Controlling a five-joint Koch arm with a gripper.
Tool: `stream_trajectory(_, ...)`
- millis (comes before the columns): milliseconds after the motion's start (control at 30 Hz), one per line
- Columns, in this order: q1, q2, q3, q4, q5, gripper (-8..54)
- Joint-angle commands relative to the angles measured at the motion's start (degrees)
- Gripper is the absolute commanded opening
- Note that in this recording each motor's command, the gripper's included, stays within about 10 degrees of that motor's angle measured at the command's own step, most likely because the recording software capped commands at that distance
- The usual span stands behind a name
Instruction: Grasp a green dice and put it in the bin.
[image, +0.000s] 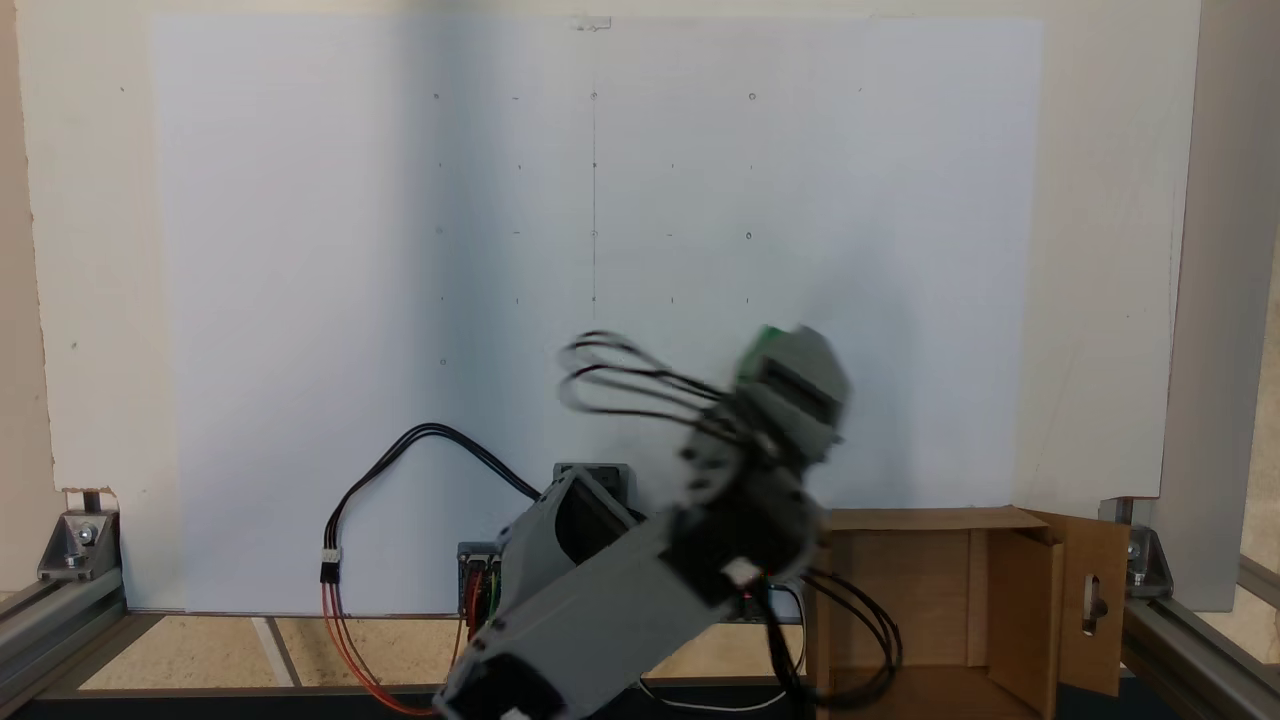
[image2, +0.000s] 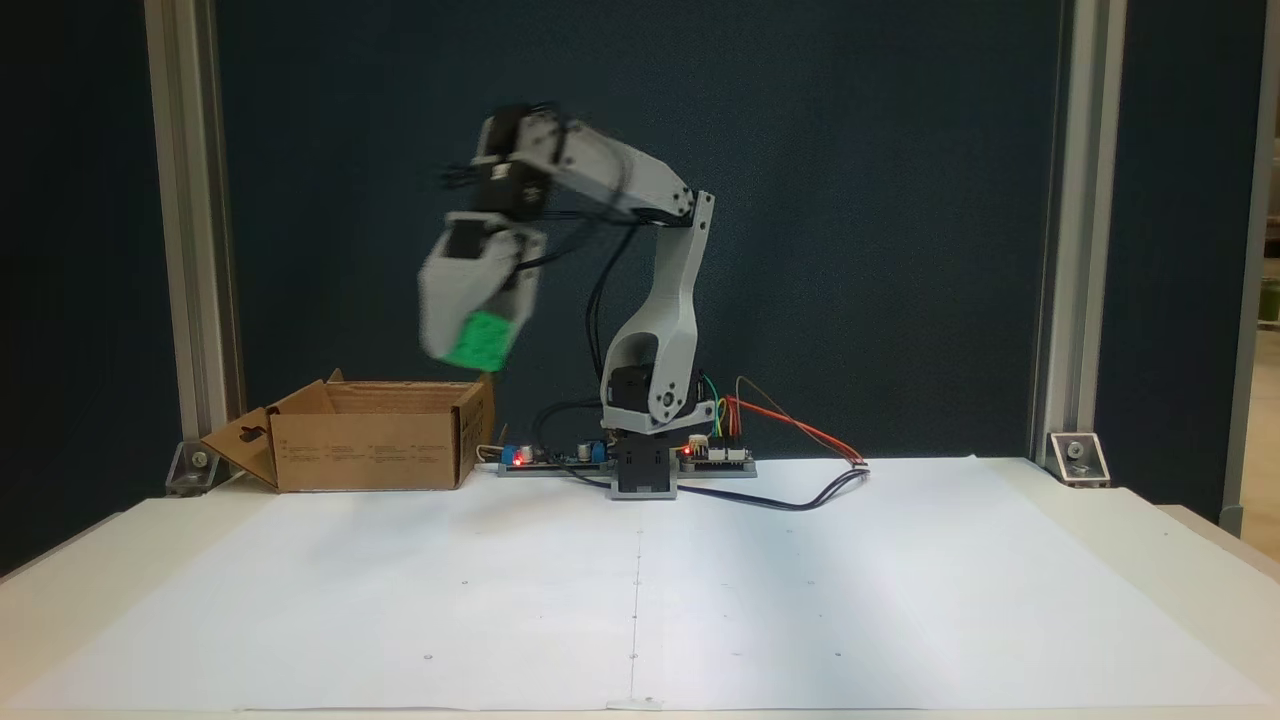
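The gripper is pinching the green dice, hanging above the bin's right edge in a fixed view; another fixed view is catching just a green sliver.

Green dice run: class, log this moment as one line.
phase: carry | gripper: shut on green dice, raised | bin: open, dice not yet inside | arm: motion-blurred

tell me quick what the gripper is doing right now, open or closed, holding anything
Gripper: closed on the green dice, held in the air short of the bin.
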Motion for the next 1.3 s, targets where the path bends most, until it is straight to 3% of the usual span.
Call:
stream_trajectory(0,9.1,-3.2,-4.5,-4.3,-6.0,11.5)
stream_trajectory(400,41.6,-19.5,-12.5,-10.4,-14.6,11.5)
stream_trajectory(733,52.6,-31.2,-12.5,-20.0,-17.9,11.5)
stream_trajectory(933,53.9,-32.6,-12.4,-21.0,-19.1,11.5)
stream_trajectory(1033,54.8,-32.5,-12.3,-18.7,-18.6,29.4)
stream_trajectory(1167,54.1,-29.1,-12.5,-19.8,-10.1,44.2)
stream_trajectory(1267,49.8,-23.4,-15.9,-20.3,-1.5,44.2)
